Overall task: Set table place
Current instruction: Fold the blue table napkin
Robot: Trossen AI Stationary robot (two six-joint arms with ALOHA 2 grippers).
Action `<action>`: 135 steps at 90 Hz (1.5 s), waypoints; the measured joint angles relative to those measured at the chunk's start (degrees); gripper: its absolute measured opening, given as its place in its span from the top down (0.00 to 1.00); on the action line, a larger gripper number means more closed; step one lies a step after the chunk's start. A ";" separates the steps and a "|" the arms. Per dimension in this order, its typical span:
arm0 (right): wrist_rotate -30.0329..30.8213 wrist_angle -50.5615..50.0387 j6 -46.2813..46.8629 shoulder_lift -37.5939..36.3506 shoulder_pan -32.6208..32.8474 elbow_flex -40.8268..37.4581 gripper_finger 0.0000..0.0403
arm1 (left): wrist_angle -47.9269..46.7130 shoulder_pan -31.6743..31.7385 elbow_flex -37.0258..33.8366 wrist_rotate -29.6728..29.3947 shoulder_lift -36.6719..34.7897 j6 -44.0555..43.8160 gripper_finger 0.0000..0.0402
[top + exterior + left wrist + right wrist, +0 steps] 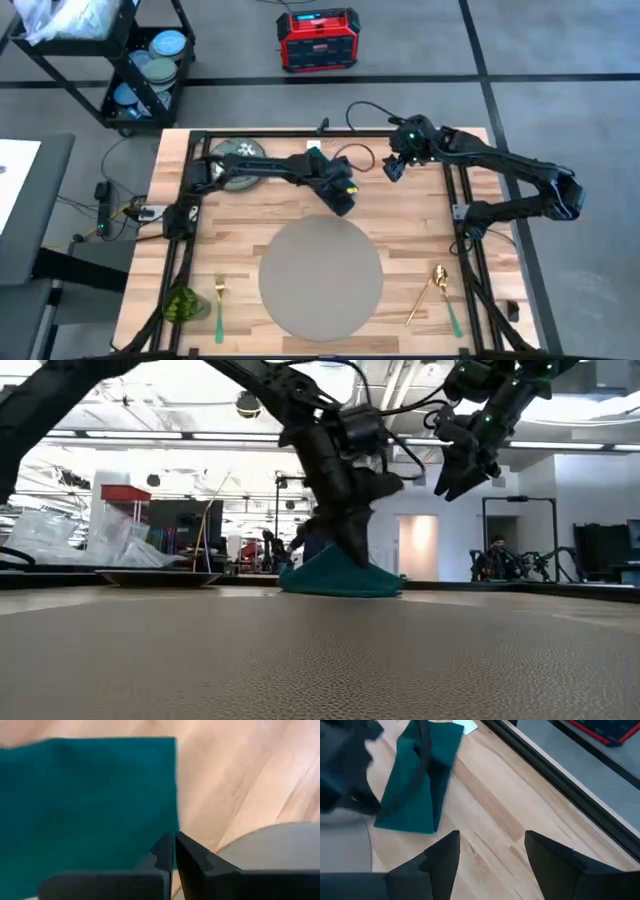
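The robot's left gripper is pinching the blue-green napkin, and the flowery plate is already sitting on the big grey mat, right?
Not quite. The left gripper is pinching the napkin, but the flowery plate is not on the grey mat. The high view shows it on the bare table in the far left corner, with nothing on the mat.

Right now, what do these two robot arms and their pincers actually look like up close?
Both arms are dark, jointed tubes with black cables looping along them. The right gripper has two broad, black, wedge-shaped fingers, and a small green light glows near its wrist. The left gripper has matching black, angular fingers.
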 joint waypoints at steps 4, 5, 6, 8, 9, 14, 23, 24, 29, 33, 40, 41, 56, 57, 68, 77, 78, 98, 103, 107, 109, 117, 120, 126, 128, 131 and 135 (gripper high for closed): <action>0.00 0.00 0.02 0.00 0.00 0.00 0.48 | -0.77 0.06 0.87 0.66 0.43 0.69 1.00; 0.00 0.07 0.02 0.00 0.00 0.00 0.48 | -0.89 0.12 0.94 0.89 0.45 0.87 1.00; 0.00 0.10 0.02 0.00 0.00 0.00 0.48 | -1.00 0.18 0.99 1.09 0.46 1.04 1.00; 0.00 0.02 0.02 0.00 0.00 0.00 0.48 | -1.49 0.32 0.98 1.16 0.46 1.53 1.00; 0.00 -0.06 0.02 0.00 0.00 0.00 0.48 | -1.81 0.35 0.97 1.18 0.46 1.80 1.00; 0.00 -0.11 0.02 0.00 0.00 0.00 0.48 | -2.21 0.50 0.34 1.13 0.46 3.01 1.00; 0.00 -0.22 0.00 0.00 0.00 0.00 0.48 | -5.77 0.71 -0.80 1.98 0.55 3.62 1.00; 0.00 -0.20 0.01 0.00 0.00 0.00 0.48 | -6.35 0.72 -0.91 2.26 0.55 3.73 1.00; 0.00 -0.33 0.01 0.00 0.00 0.00 0.48 | -7.78 0.58 -1.88 2.85 0.55 4.29 1.00; 0.00 -0.27 0.00 0.00 0.00 0.00 0.48 | -7.31 0.41 -3.15 3.06 0.53 4.36 1.00; 0.00 -0.42 -0.25 0.00 0.00 0.01 0.48 | -4.40 0.11 -5.13 3.62 0.69 3.22 1.00; 0.00 -0.45 -0.26 0.00 0.00 0.01 0.48 | -4.01 0.06 -5.28 3.64 0.70 2.99 1.00; 0.00 -1.39 -0.38 0.00 0.10 0.02 0.48 | -0.38 -0.52 -5.79 3.36 0.45 -0.56 1.00; 0.00 -1.44 -0.38 0.00 0.11 0.02 0.48 | -0.85 -0.52 -5.66 3.66 0.40 -0.91 1.00; 0.00 -2.57 -0.39 0.00 0.37 0.02 0.48 | -7.64 -0.52 -4.06 6.48 -1.68 -2.74 1.00; 0.00 -2.88 -0.39 0.00 0.37 0.02 0.48 | -7.51 -0.36 -4.02 4.01 -3.67 -0.45 1.00; 0.00 -2.88 -0.39 0.00 0.37 0.02 0.48 | -7.03 -0.34 -4.02 3.43 -3.75 -0.06 1.00; 0.00 -3.84 -0.39 0.00 0.37 0.02 0.48 | 5.25 0.87 -3.91 0.30 -1.19 2.28 1.00; 0.00 -4.21 -0.39 0.00 0.37 0.02 0.48 | 5.57 0.75 -4.01 0.44 0.46 2.76 1.00; 0.00 -4.25 -0.39 0.00 0.33 0.02 0.48 | 5.46 0.69 -4.05 0.80 1.67 2.61 1.00; 0.00 -4.28 -0.39 -0.01 0.33 0.02 0.48 | 5.43 0.66 -4.06 1.28 2.19 2.51 1.00; 0.00 -4.23 -0.39 -0.02 0.33 0.02 0.48 | 5.30 0.50 -3.91 3.43 3.25 2.64 1.00; 0.00 -4.15 -0.39 -0.02 0.33 0.02 0.48 | 4.68 0.47 -3.84 3.66 3.55 2.81 1.00; 0.00 -4.22 -0.39 -0.02 0.33 0.02 0.48 | 1.53 0.41 -3.64 4.74 3.77 2.83 1.00; 0.00 -4.22 -0.39 -0.02 0.33 0.02 0.48 | -0.15 0.39 -3.64 5.49 3.73 2.85 1.00; 0.00 -4.20 -0.39 -0.02 0.33 0.02 0.48 | -2.54 0.36 -3.68 6.47 3.52 3.04 1.00; 0.00 -4.22 -0.39 -0.02 0.33 0.02 0.48 | -5.95 0.31 -3.71 7.19 3.03 3.87 1.00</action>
